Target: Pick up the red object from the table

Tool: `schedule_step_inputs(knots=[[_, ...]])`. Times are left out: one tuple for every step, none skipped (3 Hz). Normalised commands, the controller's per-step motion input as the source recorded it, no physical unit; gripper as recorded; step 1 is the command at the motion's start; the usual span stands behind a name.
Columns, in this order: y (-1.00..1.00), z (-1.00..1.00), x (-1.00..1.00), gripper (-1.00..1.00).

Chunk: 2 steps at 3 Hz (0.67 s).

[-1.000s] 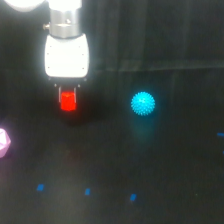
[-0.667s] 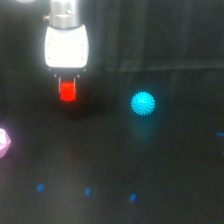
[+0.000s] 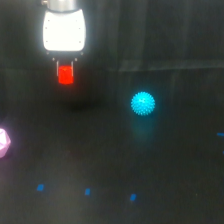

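The jaws are closed on the red block (image 3: 65, 75), which fills the narrow gap between the two short fingers; the gripper (image 3: 65, 70) grips it by its upper part, so most of the block hangs below the fingertips. The fingers themselves are blurred and small, showing only as thin grey stubs on either side of the block's top.

The block is off the table (image 3: 165, 200): a soft dark shadow lies on the surface some way beneath it, apart from the block itself.

Directly above the jaws sits the gripper's white, rounded body, brightly lit, with the grey end of the arm (image 3: 61, 4) at the top edge of the view.

Out from the jaws, toward the exterior view's right and lower down, the spiky cyan ball (image 3: 143, 103) rests on the table, well apart from the block. Toward the exterior view's left and farther below the jaws, a pink faceted thing (image 3: 3, 142) lies at the frame's edge, partly cut off. Farthest below the jaws, small blue marks (image 3: 87, 191) dot the dark surface, with another at the right edge.
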Motion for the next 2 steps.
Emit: schedule_step_inputs(knots=[[-0.4, 0.47, -0.18, -0.64], [-0.28, -0.02, 0.34, -1.0]])
